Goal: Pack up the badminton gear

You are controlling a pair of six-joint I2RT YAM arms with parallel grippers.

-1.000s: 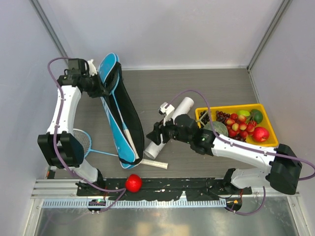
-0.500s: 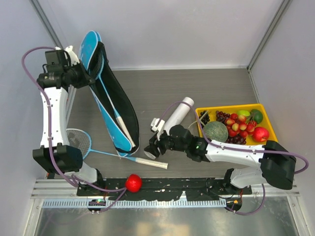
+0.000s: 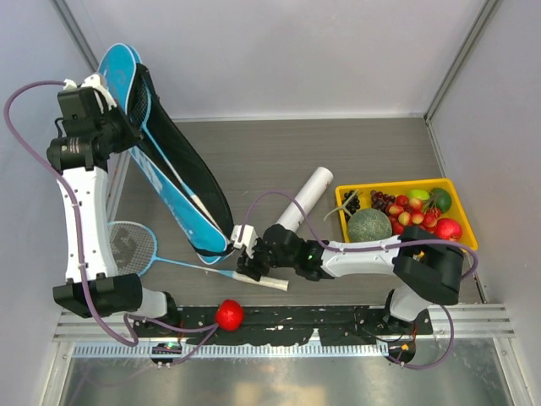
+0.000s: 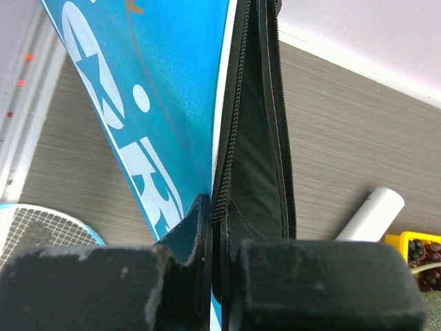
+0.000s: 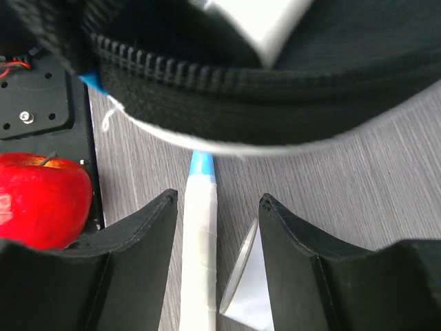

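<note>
The blue SPORT racket bag [image 3: 169, 182] hangs tilted, its top end lifted at the far left and its bottom end just above the table. My left gripper [image 3: 118, 114] is shut on its zippered edge [image 4: 215, 214]. One racket lies inside the bag, its pale handle [image 3: 198, 205] showing through the opening. A second racket [image 3: 128, 245] lies on the table at the near left. My right gripper [image 3: 248, 266] hovers part open above that racket's white handle [image 5: 200, 241] without clamping it. The long white tube [image 3: 302, 200] lies just right of it, its end [image 5: 251, 293] beside my right finger.
A yellow tray [image 3: 461, 227] of fruit sits at the right. A small red apple [image 3: 229, 315] rests on the black rail at the near edge, close to my right gripper [image 5: 219, 196]. The bag's black zipper edge [image 5: 241, 89] hangs just beyond my right fingers.
My left arm has lifted the bag's top end up and to the left. My right gripper has moved from beside the tube, left and nearer, to above the loose racket's handle.
</note>
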